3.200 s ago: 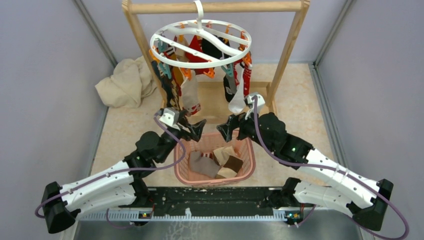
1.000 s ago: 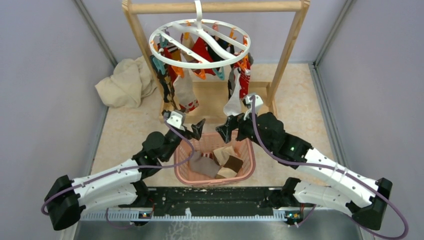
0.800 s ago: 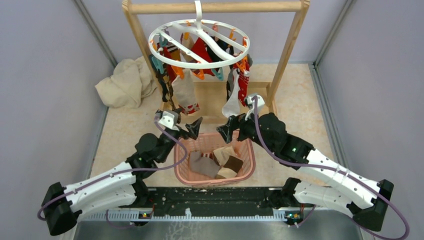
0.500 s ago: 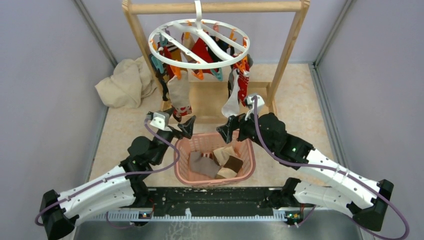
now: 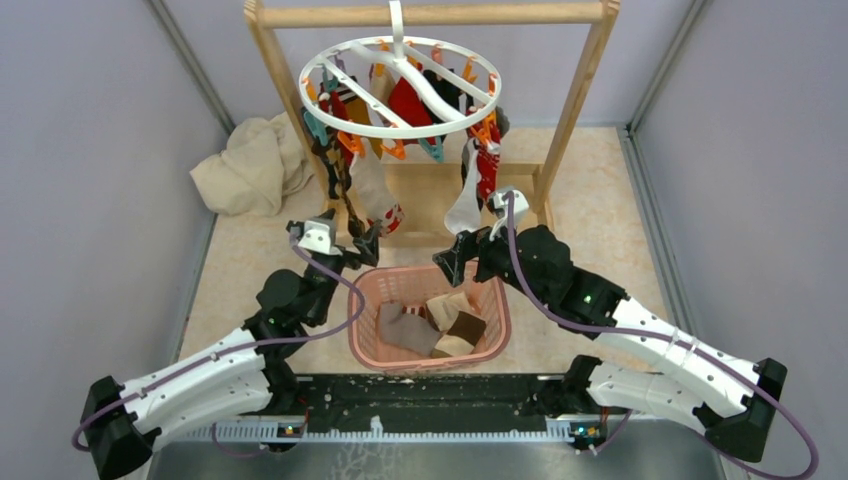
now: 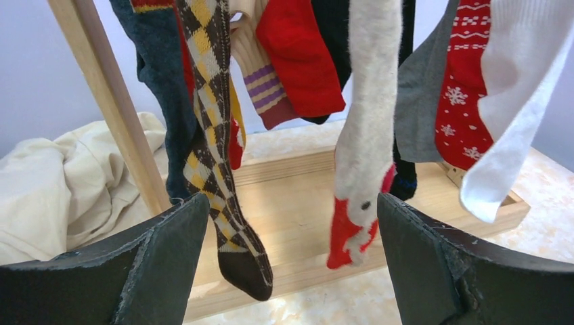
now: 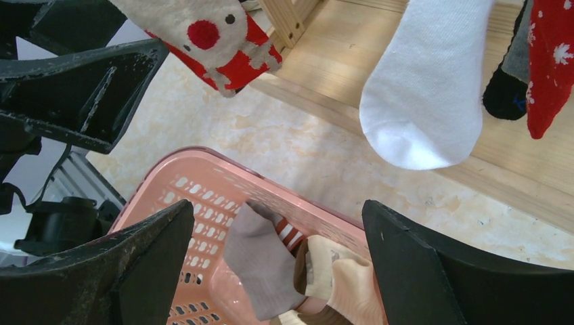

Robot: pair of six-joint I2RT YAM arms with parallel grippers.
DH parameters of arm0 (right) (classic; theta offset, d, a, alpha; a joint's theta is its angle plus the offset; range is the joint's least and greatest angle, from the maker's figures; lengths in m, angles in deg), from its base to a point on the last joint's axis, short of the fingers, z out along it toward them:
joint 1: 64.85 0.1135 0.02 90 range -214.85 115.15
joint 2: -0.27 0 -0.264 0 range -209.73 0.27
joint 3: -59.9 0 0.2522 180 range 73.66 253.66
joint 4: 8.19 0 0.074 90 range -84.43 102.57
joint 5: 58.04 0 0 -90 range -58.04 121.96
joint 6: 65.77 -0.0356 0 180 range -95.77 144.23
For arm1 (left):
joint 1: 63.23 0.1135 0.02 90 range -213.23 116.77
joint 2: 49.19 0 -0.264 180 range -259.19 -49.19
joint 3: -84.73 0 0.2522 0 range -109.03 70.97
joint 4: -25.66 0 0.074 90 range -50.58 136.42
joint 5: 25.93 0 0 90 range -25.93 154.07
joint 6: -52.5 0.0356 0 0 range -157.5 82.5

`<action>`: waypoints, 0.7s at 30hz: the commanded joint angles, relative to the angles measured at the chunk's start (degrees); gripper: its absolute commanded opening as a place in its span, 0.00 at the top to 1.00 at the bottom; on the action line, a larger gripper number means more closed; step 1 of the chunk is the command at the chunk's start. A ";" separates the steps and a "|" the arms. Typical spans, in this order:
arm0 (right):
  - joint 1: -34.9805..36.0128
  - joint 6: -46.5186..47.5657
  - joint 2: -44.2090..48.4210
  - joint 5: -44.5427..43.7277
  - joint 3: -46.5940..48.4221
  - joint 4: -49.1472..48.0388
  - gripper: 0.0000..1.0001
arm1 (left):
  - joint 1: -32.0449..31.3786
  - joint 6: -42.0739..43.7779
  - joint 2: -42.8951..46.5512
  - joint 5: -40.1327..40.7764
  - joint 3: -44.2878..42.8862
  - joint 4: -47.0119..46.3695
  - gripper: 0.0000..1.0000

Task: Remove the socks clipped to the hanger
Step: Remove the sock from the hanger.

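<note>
The white ring hanger hangs from the wooden rail with several socks clipped round it. My left gripper is open and empty, just below and in front of the hanging socks. In the left wrist view, between its jaws, an argyle sock and a white-and-red reindeer sock hang a little ahead, not touched. My right gripper is open and empty over the far edge of the basket. A white sock hangs above it, with the reindeer sock to the left.
The pink slotted basket sits between the arms and holds a grey sock and tan ones. The wooden rail frame and its base board stand behind. A beige cloth heap lies at the left wall.
My left gripper has moved from over the basket's left rim to the left and forward, up to the hanging socks. The hanger has turned and swayed a little. The right arm has not moved.
</note>
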 commanded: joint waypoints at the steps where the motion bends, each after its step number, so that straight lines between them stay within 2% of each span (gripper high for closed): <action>1: -0.40 -0.17 0.04 0.25 3.67 -2.01 0.05 | 2.56 1.31 -2.58 -4.37 -1.85 -4.23 0.01; 7: -0.44 0.18 0.26 -0.30 3.86 -1.38 0.05 | 9.64 -4.35 -4.94 -17.09 -2.38 -5.30 0.01; 18: -0.44 0.41 0.36 -0.48 4.04 -1.18 0.05 | 9.97 -5.43 -10.68 -19.91 -5.02 -7.65 0.02; 19: -0.43 0.41 0.38 -0.51 4.05 -1.03 0.05 | 10.01 -5.42 -10.81 -19.66 -4.95 -7.68 0.05; 21: -0.44 0.51 0.40 -0.57 4.22 -0.98 0.05 | 9.97 -5.19 -10.64 -19.46 -4.82 -7.44 0.18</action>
